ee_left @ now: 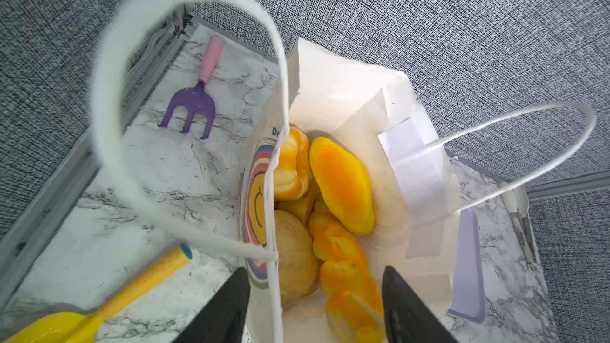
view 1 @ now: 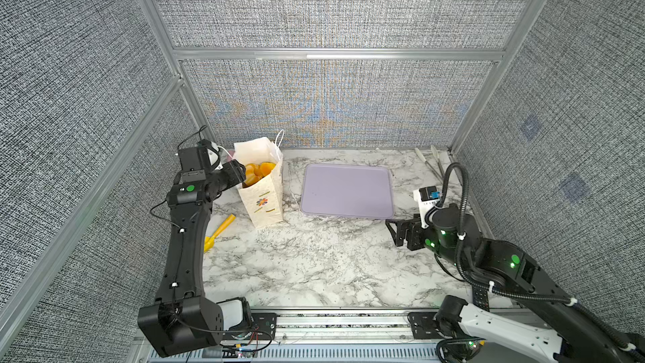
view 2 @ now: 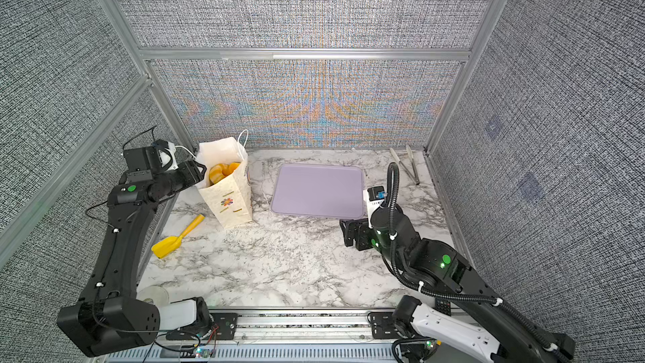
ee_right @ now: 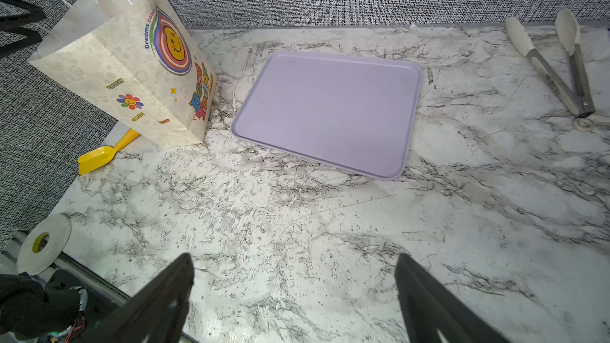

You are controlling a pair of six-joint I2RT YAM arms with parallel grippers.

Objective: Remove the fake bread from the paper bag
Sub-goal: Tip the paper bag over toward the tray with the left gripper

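Note:
The paper bag (view 1: pixel 265 200) (view 2: pixel 232 200) (ee_right: pixel 132 70) stands upright at the back left of the marble table with its mouth open. Fake bread (view 1: pixel 258 171) (view 2: pixel 221 171) fills its top. Looking into the bag (ee_left: pixel 412 166) from the left wrist, I see a long loaf (ee_left: pixel 343 186), a braided stick (ee_left: pixel 350 275), a fluted ring bun (ee_left: pixel 293 169) and a round brown bun (ee_left: pixel 293 252). My left gripper (ee_left: pixel 315 270) (view 1: pixel 241 171) is open at the bag's rim, one finger outside the printed wall and the other inside. My right gripper (ee_right: pixel 293 259) (view 1: pixel 392 226) hovers open and empty over bare table.
A flat lilac tray (view 1: pixel 347 190) (ee_right: pixel 330 110) lies right of the bag. A yellow toy shovel (view 2: pixel 178 237) lies in front of the bag on the left. Tongs (view 1: pixel 434 165) rest at the back right. A purple toy fork (ee_left: pixel 194 103) and a tape roll (ee_right: pixel 43 242) lie by the left wall.

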